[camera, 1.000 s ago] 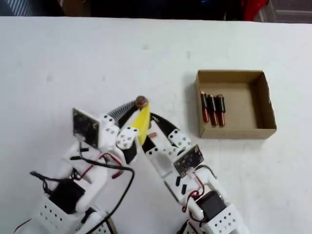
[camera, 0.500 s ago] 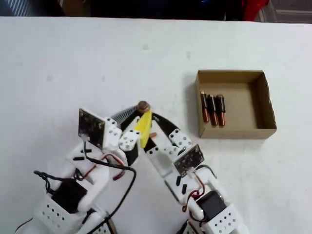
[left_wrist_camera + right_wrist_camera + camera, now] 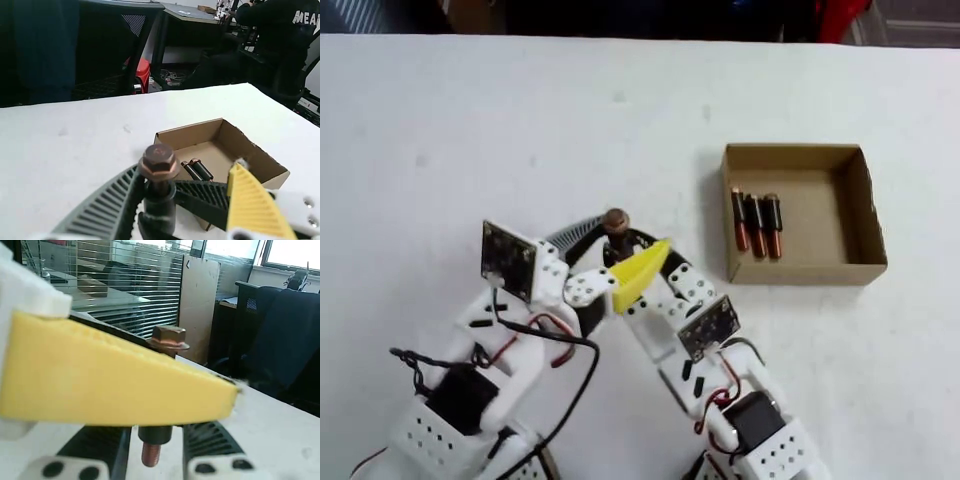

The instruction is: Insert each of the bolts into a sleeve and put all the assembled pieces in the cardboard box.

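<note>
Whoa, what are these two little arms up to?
They are fitting bolts into sleeves. The right gripper is clamped on a black sleeve with a copper bolt standing in it, its thread poking out below. The left gripper is open beside the bolt. Three finished pieces already lie in the cardboard box.

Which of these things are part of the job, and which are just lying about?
Part of the job: bolt, sleeve, box, three finished pieces.
Just around: chair, blinds, both off the table.
</note>
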{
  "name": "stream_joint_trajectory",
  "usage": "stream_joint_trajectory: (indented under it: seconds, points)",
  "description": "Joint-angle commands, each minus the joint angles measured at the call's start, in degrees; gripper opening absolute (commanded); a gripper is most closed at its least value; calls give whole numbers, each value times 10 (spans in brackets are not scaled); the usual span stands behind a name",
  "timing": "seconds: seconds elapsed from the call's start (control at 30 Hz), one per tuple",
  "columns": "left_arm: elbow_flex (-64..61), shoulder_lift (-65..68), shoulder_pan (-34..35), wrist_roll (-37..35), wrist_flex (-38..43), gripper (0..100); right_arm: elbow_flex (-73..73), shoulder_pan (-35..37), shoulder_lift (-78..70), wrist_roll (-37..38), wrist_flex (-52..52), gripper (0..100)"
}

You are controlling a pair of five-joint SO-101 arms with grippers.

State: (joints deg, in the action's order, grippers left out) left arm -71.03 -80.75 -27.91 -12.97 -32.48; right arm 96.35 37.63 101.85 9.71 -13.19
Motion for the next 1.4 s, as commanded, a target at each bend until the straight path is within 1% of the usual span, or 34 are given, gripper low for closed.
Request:
stream_joint_trajectory:
  seconds: [0.0, 0.2, 0.3, 0.37, 0.47, 0.67, 0.8, 0.93, 1.07, 1.13, 1.17, 1.3, 1.33, 1.37]
  points:
    - [11, -7, 5, -3, 0, 282, 4, -5, 8, -4, 1, 17]
    - [10, -7, 62, -3, 0, 282, 4, -5, 7, -4, 1, 17]
    - [11, -7, 83, 30, 0, 282, 4, -5, 7, -4, 1, 17]
    - [11, -7, 87, 51, 0, 282, 4, -5, 7, -4, 1, 17]
    - [20, -7, 87, 58, 1, 282, 4, -5, 7, -4, 1, 17]
    - [104, -7, 87, 57, -7, 279, 4, -5, 9, -4, -19, 17]
    - [155, -7, 121, 57, -69, 278, 4, -5, 9, -4, -26, 17]
    - [197, -7, 189, 57, -146, 278, 4, -5, 9, -4, -26, 17]
    - [227, -7, 254, 57, -205, 276, 4, -5, 9, -2, -27, 17]
    - [236, -7, 279, 57, -229, 239, 4, -5, 9, -1, -27, 17]
    - [239, -7, 290, 57, -240, 205, 4, -5, 9, -1, -27, 17]
    - [244, -7, 332, 58, -257, 35, 4, -6, 8, -1, -27, 17]
    - [243, -11, 342, 58, -257, 14, 4, -6, 7, -1, -27, 17]
    - [240, -20, 349, 58, -259, 30, 4, -6, 7, -1, -27, 17]
